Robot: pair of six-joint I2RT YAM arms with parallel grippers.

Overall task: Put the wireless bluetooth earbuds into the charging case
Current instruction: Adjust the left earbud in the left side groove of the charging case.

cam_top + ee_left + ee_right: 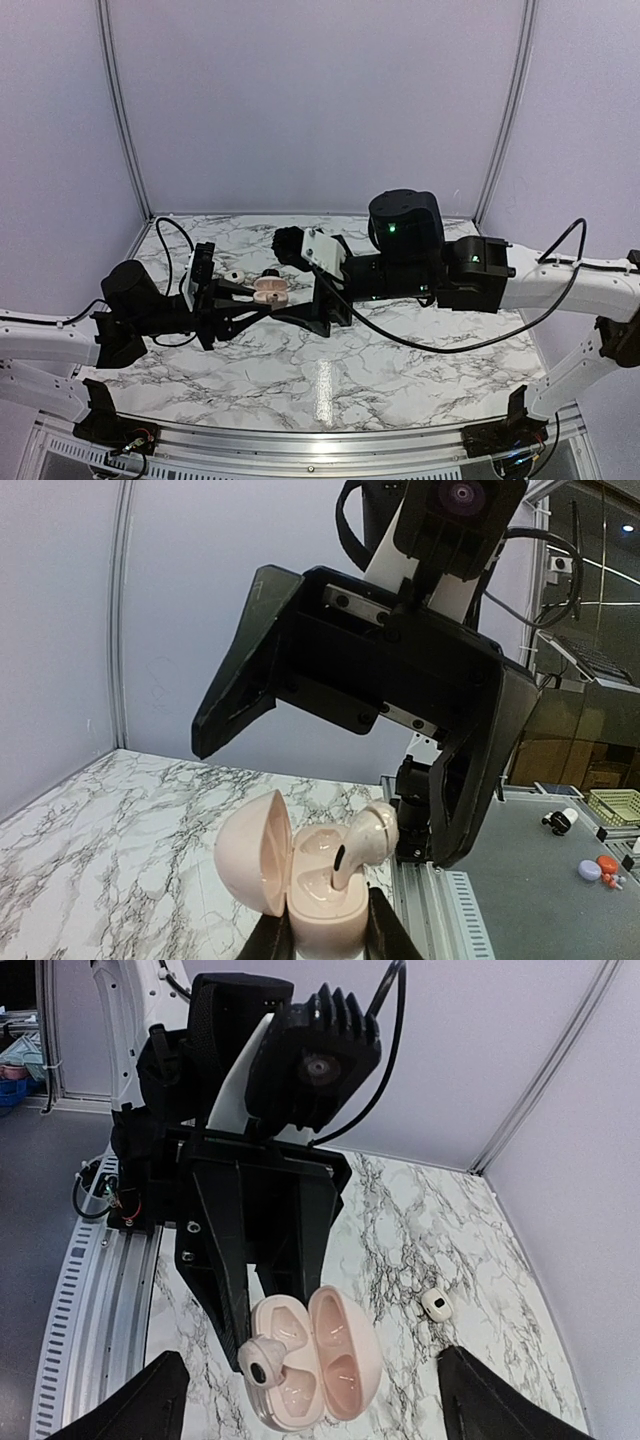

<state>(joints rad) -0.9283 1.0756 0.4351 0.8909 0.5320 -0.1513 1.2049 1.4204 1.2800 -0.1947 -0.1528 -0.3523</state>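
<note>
Left hand [328, 938] is clamped on the open case [310, 900], lower centre of the left wrist view. Right hand [315, 1405] is spread apart over it. The bud [365, 840] leans in its socket and looks unseated, so I would press it gently, straight down. No second bud is in sight on the desk [450, 1220].

A marble-patterned tabletop [420, 385] lies between pale lilac walls [320, 100], an aluminium rail [300, 445] along its near edge.

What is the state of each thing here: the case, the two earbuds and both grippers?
charging case: lid open, gripped at its base.
first earbud: standing tilted in one case slot, not fully seated.
second earbud: not seen on the table.
left gripper: shut on the charging case.
right gripper: open, empty.
</note>
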